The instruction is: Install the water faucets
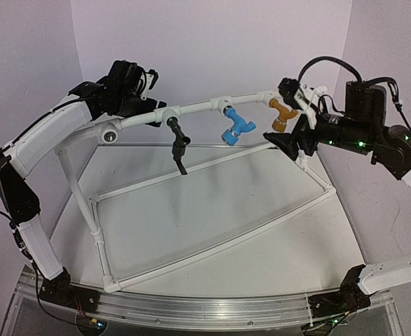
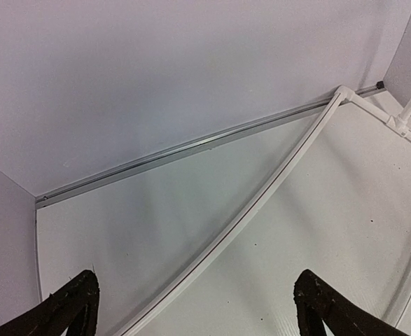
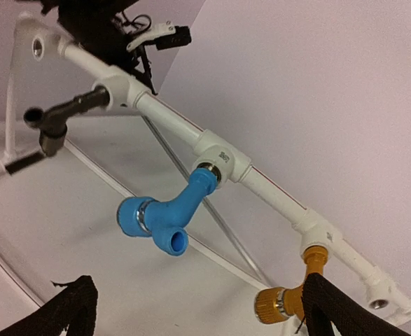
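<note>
All the water faucets hang from sockets on the top bar of the white pipe frame. The black one is on the left, the blue one in the middle and the mustard-yellow one on the right. In the right wrist view I see the black, blue and yellow faucets. My right gripper is open, and its right finger covers part of the yellow faucet. My left gripper is open over the table with nothing between its fingers. It sits by the bar's left end.
The frame's base rails lie on the white table, and a curved rail shows below the left gripper. An aluminium strip runs along the near edge. Pale walls close in the back and both sides. An open socket sits at the bar's left end.
</note>
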`<action>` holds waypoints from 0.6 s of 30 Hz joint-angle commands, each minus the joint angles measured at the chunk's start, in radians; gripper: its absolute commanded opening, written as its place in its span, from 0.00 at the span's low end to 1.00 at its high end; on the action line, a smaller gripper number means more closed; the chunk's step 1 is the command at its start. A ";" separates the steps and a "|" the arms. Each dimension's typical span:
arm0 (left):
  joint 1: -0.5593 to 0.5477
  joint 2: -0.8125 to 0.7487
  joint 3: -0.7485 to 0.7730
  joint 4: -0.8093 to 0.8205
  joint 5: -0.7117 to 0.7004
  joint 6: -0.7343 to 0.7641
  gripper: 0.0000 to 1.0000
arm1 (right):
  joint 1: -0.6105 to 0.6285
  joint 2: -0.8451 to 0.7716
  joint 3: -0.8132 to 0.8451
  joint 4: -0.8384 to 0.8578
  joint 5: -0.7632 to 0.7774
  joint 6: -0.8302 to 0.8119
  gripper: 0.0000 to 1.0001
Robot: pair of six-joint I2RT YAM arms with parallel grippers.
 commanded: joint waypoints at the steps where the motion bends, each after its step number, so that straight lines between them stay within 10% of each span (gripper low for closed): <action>1: -0.015 -0.038 0.037 -0.043 0.024 -0.028 0.96 | 0.113 0.015 0.001 -0.037 0.310 -0.535 0.98; 18: -0.015 -0.080 -0.005 -0.028 0.037 -0.068 0.95 | 0.207 0.051 -0.459 0.864 0.451 -1.343 0.98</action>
